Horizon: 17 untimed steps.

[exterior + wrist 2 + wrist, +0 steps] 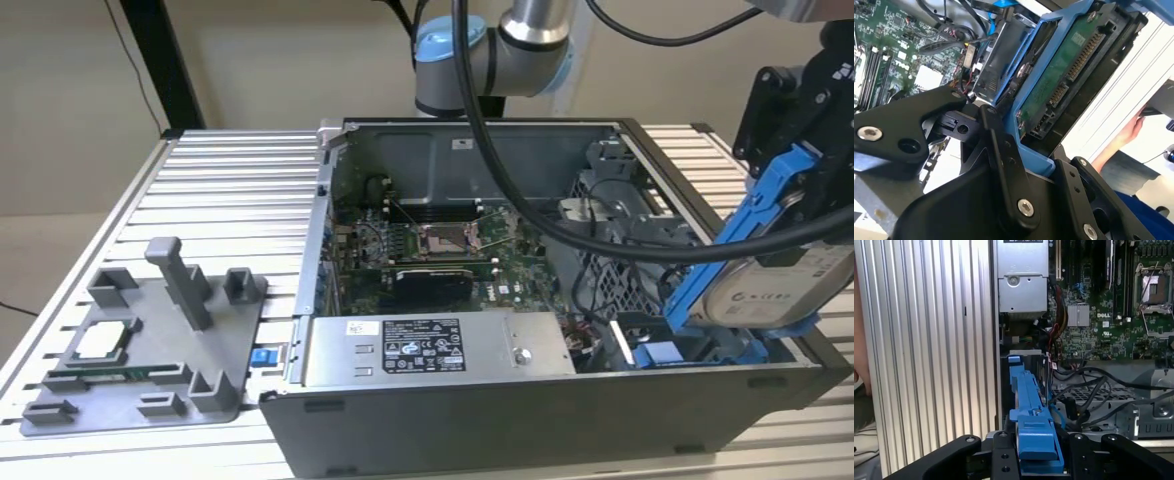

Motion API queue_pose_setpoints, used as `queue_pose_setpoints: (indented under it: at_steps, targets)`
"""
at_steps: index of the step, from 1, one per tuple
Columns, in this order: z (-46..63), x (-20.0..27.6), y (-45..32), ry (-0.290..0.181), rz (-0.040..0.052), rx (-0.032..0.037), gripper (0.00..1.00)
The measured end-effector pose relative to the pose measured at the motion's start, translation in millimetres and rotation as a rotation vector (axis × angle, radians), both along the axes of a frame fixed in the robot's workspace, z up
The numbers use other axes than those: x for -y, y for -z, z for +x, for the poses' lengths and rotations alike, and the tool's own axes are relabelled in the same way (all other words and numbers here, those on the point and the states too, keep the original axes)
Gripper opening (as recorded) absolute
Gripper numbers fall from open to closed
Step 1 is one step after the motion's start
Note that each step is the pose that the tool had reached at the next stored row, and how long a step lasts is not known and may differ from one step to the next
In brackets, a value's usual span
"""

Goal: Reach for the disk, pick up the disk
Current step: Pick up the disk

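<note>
My gripper clamps the disk by its blue rails above the open computer case; a straight, level lift should avoid snagging cables.

Open computer case sits on the ribbed metal table, motherboard exposed. Gripper holds the disk tilted on edge by its blue rails, above the case's corner at the exterior view's right. Grey fixture with upright posts sits near the table's edge at the exterior view's left, small square chip on it.
</note>
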<state>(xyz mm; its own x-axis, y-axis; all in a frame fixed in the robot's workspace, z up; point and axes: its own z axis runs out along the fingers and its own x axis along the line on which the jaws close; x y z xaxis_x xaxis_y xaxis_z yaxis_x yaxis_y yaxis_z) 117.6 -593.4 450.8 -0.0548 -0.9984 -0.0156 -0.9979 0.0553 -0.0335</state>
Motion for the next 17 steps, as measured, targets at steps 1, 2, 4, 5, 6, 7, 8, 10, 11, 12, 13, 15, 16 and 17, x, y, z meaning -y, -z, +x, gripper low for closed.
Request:
queue_pose_setpoints:
  at_steps: [1, 2, 4, 5, 6, 7, 8, 10, 11, 12, 13, 15, 16, 17]
  targets:
    - [0.1, 0.9, 0.0, 0.0, -0.0002, 0.0, 0.0]
    - [0.1, 1.7, 0.1, 0.001, -0.0001, 0.0, 0.0]
    - [0.1, 3.5, 0.2, 0.002, -0.0002, 0.0, 0.0]
    - [0.1, 4.6, 0.3, 0.003, -0.0001, 0.0, 0.0]
    - [0.1, 5.6, 0.4, 0.005, -0.0002, 0.0, 0.0]
    - [-0.7, 6.2, 0.6, 0.005, -0.0001, 0.0002, 0.0]
    - [-2.4, 6.3, 0.7, 0.005, 0.0001, 0.0008, 0.0]
    - [-8.1, 6.4, 1.2, 0.005, 0.0, 0.0024, 0.0]
    - [-10.2, 6.4, 1.4, 0.004, 0.0, 0.0033, 0.0]
    - [-11.6, 6.4, 1.6, 0.0, 0.0, 0.0044, 0.0]
    - [-12.3, 6.5, 1.9, -0.005, 0.0002, 0.0053, 0.0]
    - [-13.2, 6.4, 2.1, -0.014, 0.0, 0.007, 0.0]
    - [-13.1, 6.4, 2.1, -0.014, -0.0001, 0.007, 0.0]
    - [-13.2, 6.4, 2.1, -0.015, -0.0001, 0.0071, 0.0]
